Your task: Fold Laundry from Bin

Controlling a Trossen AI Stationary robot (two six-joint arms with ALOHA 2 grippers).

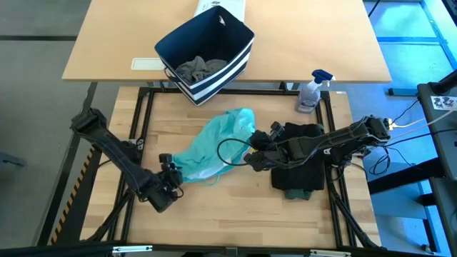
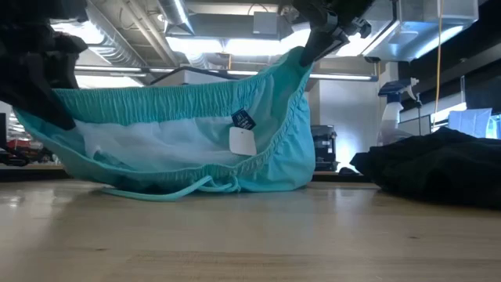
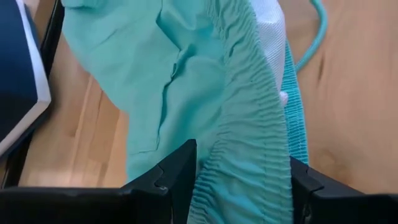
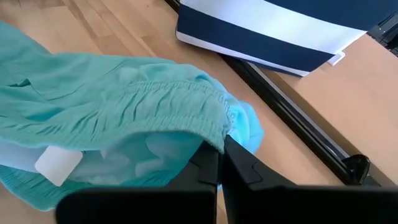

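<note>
The teal piece [image 1: 214, 146], a pair of shorts with an elastic waistband, is shown stretched between both arms above the middle of the wooden table [image 1: 235, 207]. The left gripper [image 3: 239, 180] is open around one end of the waistband at the near left, its jaws part-way apart with the gathered elastic bunched between them; the right gripper [image 4: 221, 155] is pinched fully together on a thin fold of the waistband at the other end. The weaker hold is judged to be on the left, where the jaws are still open, so a sideways pull could let the band slip free and the garment collapse. A loose drawstring [image 2: 168, 192] and a white tag [image 2: 243, 141] hang below and could be trapped under a fold. A dark pile of laundry [image 1: 300, 160], black over olive-green, lies just right of centre beneath the right arm, and could be dragged if that arm is lowered. The bin [image 1: 207, 53] is set on a second, paler table at the far side, with a grey garment [image 1: 198, 68] inside; a spray bottle [image 1: 312, 91] stands at the far right. In the low view, ceiling ducts and strip lights are seen beyond the table.
</note>
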